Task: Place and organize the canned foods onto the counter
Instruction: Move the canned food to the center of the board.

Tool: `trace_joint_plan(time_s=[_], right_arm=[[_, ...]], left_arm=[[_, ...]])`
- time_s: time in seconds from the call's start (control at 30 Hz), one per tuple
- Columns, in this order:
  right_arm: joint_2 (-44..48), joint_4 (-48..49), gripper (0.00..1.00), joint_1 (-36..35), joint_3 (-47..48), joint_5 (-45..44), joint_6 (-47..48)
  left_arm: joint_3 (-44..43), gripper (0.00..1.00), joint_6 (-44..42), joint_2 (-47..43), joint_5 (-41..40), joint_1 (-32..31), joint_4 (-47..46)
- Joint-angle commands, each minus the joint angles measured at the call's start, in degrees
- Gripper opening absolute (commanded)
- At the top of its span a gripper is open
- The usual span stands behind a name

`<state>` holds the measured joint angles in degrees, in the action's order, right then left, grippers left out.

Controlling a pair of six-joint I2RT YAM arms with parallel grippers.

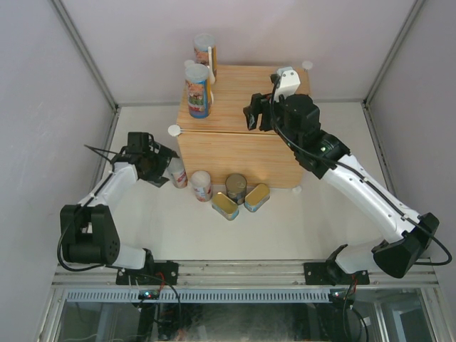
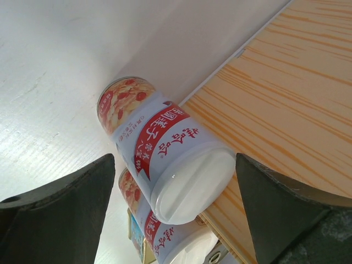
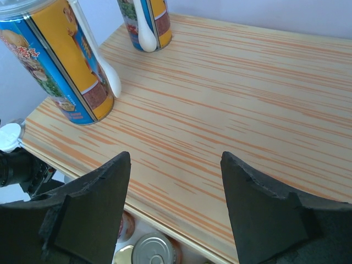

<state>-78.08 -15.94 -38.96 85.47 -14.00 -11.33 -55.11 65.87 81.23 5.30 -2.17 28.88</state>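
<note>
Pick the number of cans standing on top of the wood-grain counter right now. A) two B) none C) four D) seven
A: only the near blue-and-yellow can and the far blue-and-yellow can stand on the counter.

Counted 7 cans in all. 4 tall and white-lidded: 2 atop the 1 wood-grain counter (image 1: 228, 92), namely the near blue-and-yellow can (image 1: 199, 92) and the far blue-and-yellow can (image 1: 204, 51); 2 down on the surface (image 1: 285, 228), the left red-and-white can (image 1: 177, 173) and the right red-and-white can (image 1: 202, 186). 1 dark can (image 1: 236, 187) with a metal top. 2 flat gold tins: left tin (image 1: 225, 206), right tin (image 1: 257, 197).
</note>
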Motion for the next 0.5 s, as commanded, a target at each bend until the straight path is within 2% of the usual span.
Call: trace_joint_plan(time_s=[0.0, 0.47], right_arm=[[2.0, 3.5, 0.67, 0.6, -0.6, 0.9, -1.4], [3.0, 4.2, 0.67, 1.7, -2.1, 1.8, -2.1]], left_arm=[[1.6, 0.93, -2.7, -1.8, 1.0, 0.3, 0.6], [4.9, 0.84, -3.4, -4.9, 0.8, 0.1, 1.9]])
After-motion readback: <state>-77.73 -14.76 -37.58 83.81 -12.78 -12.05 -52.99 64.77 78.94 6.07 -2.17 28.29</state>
